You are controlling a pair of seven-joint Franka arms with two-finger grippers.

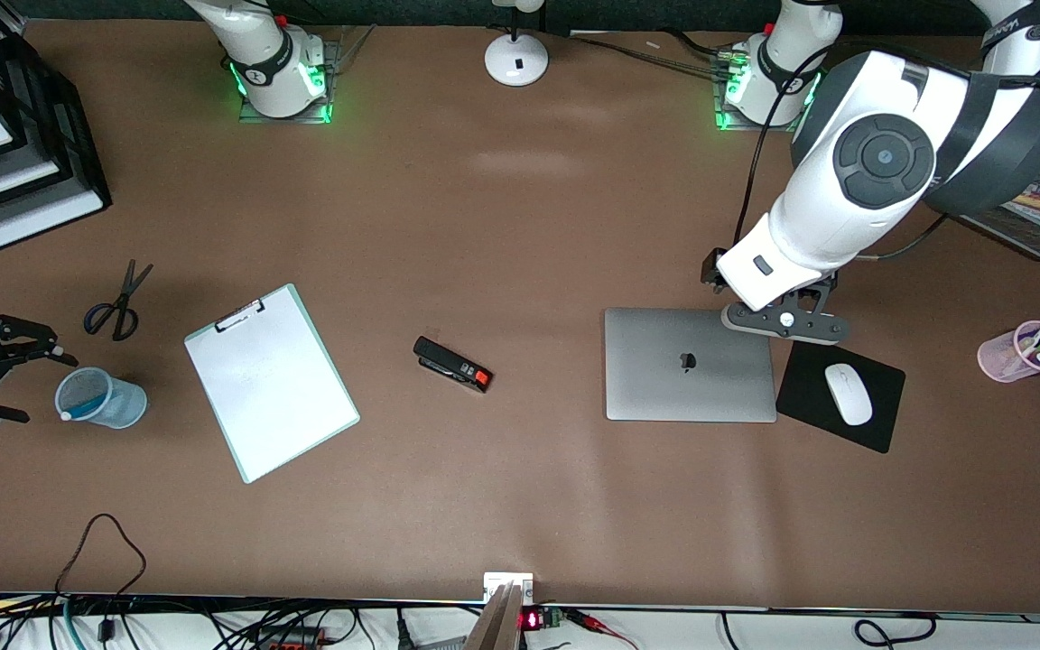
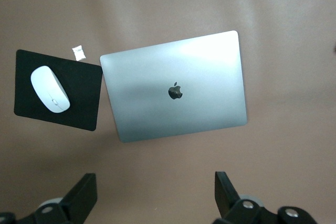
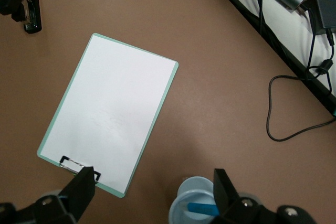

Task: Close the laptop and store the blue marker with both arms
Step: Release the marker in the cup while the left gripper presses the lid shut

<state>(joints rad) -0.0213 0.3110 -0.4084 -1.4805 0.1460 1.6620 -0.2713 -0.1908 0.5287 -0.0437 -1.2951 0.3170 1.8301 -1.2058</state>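
Left arm [image 1: 881, 181]: white shells, dark grey round joint caps, black cable. Right arm [image 1: 272, 54]: white, black band. Green-lit bases. Black two-finger grippers.

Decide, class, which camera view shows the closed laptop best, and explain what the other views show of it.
The left wrist view shows the laptop best: its whole shut lid and logo fill the middle, unobstructed. The front view also shows it nearly complete but smaller, with the left gripper covering one corner. The right wrist view does not show it.
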